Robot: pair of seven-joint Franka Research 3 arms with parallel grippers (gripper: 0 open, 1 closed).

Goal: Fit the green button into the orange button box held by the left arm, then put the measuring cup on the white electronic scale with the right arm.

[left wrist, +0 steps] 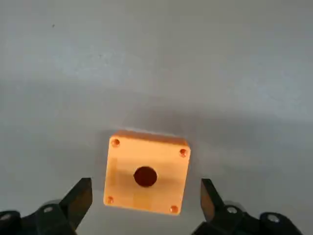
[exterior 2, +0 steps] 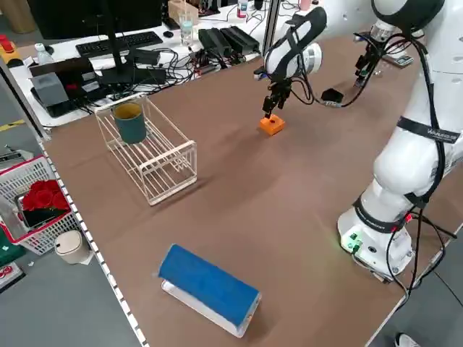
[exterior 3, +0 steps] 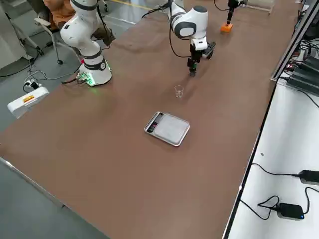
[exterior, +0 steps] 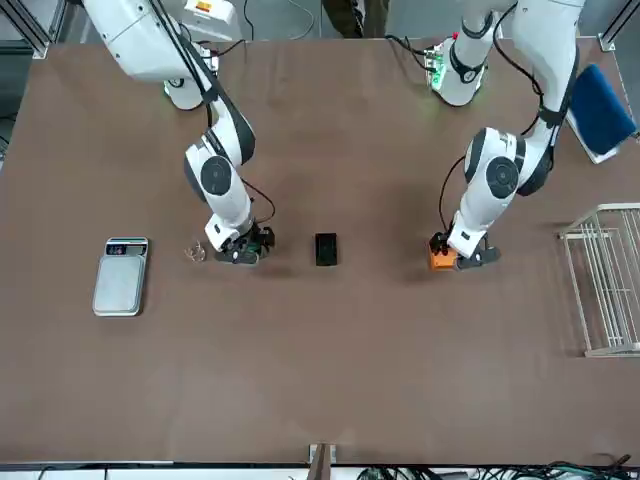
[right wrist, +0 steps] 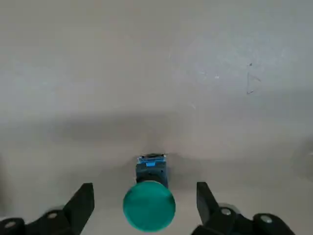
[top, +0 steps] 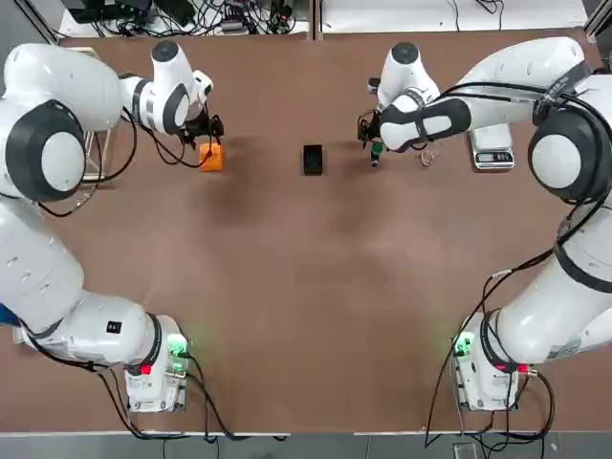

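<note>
Both grippers are spread wide and holding nothing so far. The left gripper [left wrist: 144, 208] straddles the small bright orange plastic button box [left wrist: 145, 172], sitting on the brown table [top: 306, 277] at roughly 10 o'clock in the top view. The right gripper [right wrist: 145, 208] brackets the tiny green-capped push button [right wrist: 149, 204] near 1 o'clock, so the box lies toward 9 o'clock from it, past a plain black block [top: 313, 159].
</note>
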